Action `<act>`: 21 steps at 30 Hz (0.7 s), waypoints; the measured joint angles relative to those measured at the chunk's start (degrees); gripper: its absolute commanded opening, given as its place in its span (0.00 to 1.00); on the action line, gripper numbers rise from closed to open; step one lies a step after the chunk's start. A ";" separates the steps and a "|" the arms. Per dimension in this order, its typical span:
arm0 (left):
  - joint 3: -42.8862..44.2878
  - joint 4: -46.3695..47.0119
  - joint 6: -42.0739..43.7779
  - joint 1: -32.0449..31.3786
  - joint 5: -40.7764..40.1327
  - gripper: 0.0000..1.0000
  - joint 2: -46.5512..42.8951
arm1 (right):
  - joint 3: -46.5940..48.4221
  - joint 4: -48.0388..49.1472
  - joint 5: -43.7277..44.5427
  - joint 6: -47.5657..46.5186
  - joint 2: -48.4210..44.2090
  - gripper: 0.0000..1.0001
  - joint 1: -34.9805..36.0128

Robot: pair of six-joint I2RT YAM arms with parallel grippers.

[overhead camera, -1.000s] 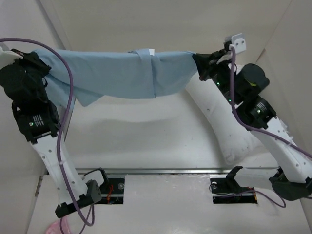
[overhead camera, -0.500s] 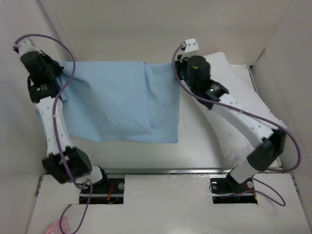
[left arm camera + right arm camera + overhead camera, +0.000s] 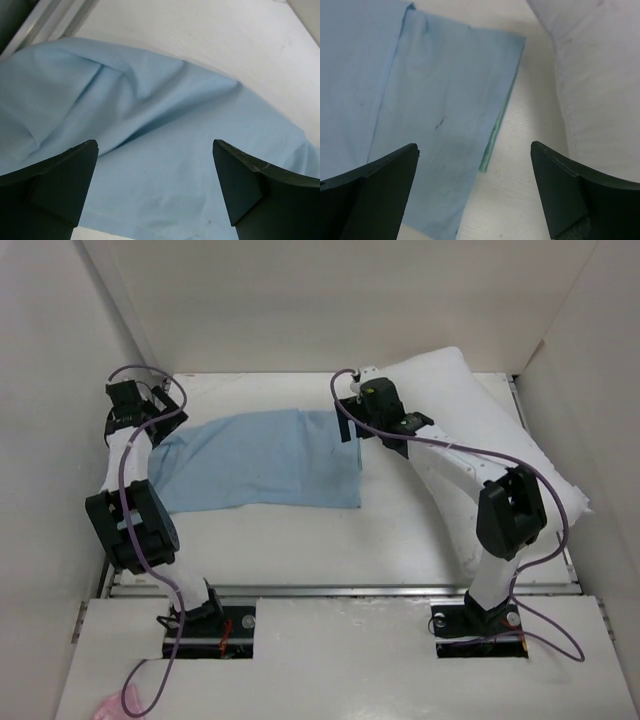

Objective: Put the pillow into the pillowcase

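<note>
– Top external view: where is the thin, wrinkly light blue fabric pillowcase (image 3: 260,460) found?

– It is spread flat on the white table (image 3: 400,540), left of centre in the frame, with its long side running left to right.

– And the large, plump white stuffed pillow (image 3: 455,390)?

– It is laid diagonally at the right of the frame, from upper centre to lower right, and is partly covered by the right arm (image 3: 470,475).

– Is anything held inside the pillowcase?

– The pillow is seen wholly outside it. In the right wrist view, a strip of bare table is seen between the pillow and the case's right edge, where a teal-green face is shown. Which edge is the mouth cannot be told.

– How is the left gripper (image 3: 155,150) set?

– It is placed over the left end of the pillowcase, at the upper left of the top view. Its jaws are spread wide and nothing is gripped; softly folded blue fabric is seen between them.

– And the right gripper (image 3: 474,147)?

– It is placed at the case's upper right corner, near the centre of the top view. Its jaws are likewise spread wide and nothing is clasped. One finger is seen over the fabric, the other toward the pillow's side.
</note>
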 measured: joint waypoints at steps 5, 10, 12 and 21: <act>-4.57 1.81 -1.20 -5.40 -1.31 1.00 -4.55 | -3.30 -0.81 -7.02 2.32 -1.22 1.00 0.61; -17.49 2.10 -7.04 -10.80 -4.37 1.00 -6.43 | -10.58 -3.72 -10.08 5.25 -1.22 1.00 1.84; -23.54 2.36 -9.40 -10.93 -4.85 1.00 -6.56 | -13.03 -4.94 -10.60 5.75 -1.14 1.00 2.21; -31.69 5.01 -14.71 -10.38 -6.58 1.00 -10.62 | -13.73 -4.92 -9.01 9.73 4.04 0.87 4.31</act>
